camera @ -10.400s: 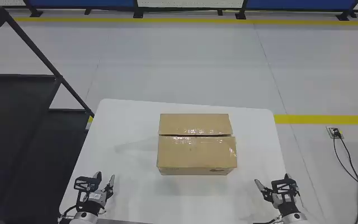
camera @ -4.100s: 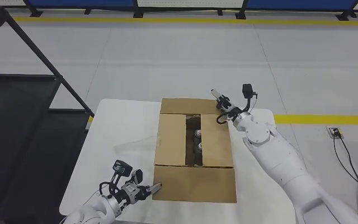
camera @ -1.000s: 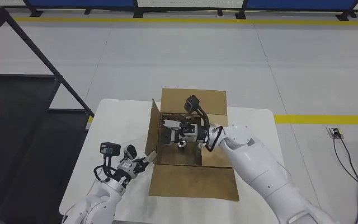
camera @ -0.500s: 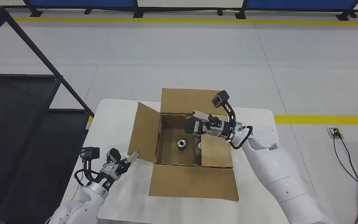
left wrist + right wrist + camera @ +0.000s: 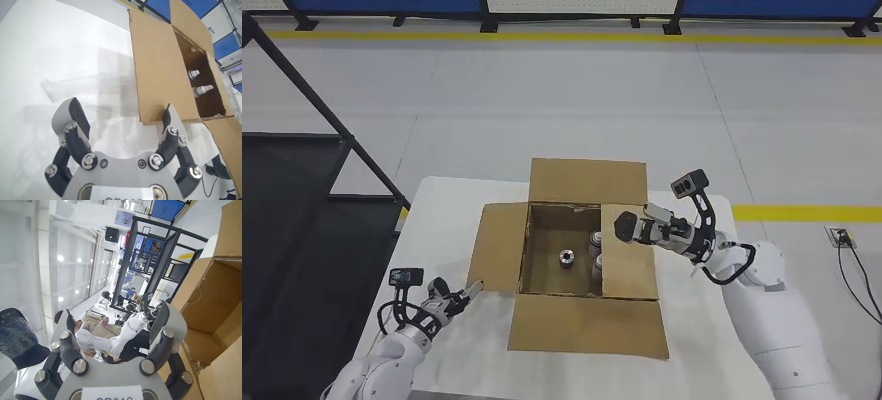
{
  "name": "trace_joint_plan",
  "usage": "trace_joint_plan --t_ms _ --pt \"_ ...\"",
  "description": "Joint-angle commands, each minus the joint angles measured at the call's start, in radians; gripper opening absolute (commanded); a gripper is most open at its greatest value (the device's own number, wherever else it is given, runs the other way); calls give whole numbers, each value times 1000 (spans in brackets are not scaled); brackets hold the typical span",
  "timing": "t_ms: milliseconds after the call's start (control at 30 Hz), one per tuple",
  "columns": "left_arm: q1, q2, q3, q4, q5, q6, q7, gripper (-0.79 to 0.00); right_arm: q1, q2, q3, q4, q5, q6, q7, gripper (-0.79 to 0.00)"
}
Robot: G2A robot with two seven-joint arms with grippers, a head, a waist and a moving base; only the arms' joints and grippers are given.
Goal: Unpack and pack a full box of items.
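From above, the bottles (image 5: 564, 258) stood in the open box (image 5: 585, 330) on the counter (image 5: 442, 220), just beside my right fingers (image 5: 625, 226); at the left wrist, my left fingers (image 5: 78, 111) were wide open and empty beside a flap (image 5: 160, 75); at the right wrist, the right fingers were spread, holding nothing.

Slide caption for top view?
Open cardboard box of bottles on table; open left claw beside one flap, open right claw over the opposite.
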Motion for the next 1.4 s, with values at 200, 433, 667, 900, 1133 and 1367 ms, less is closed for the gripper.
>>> trace_joint_plan --t_ms 200,433,667,900,1133,1367 --pt "11 4 -27 -18 13 -14 5 0 -44 15 40 -45 2 16 -4 0" --pt "62 8 -105 -131 -13 -40 55 0 -53 22 46 -56 -11 20 -4 0" --pt "138 11 -194 -335 -65 -112 108 0 -96 40 85 -121 -83 10 -17 0" --pt "138 17 -153 -493 -132 -195 -25 0 -220 66 196 -238 -129 -26 -71 0" --pt "-62 12 78 -445 -224 -142 -218 0 -363 87 334 -291 -83 -76 -90 0" --pt "-297 -12 303 -241 -362 -46 -384 0 -445 96 403 -296 -51 -106 -112 0"
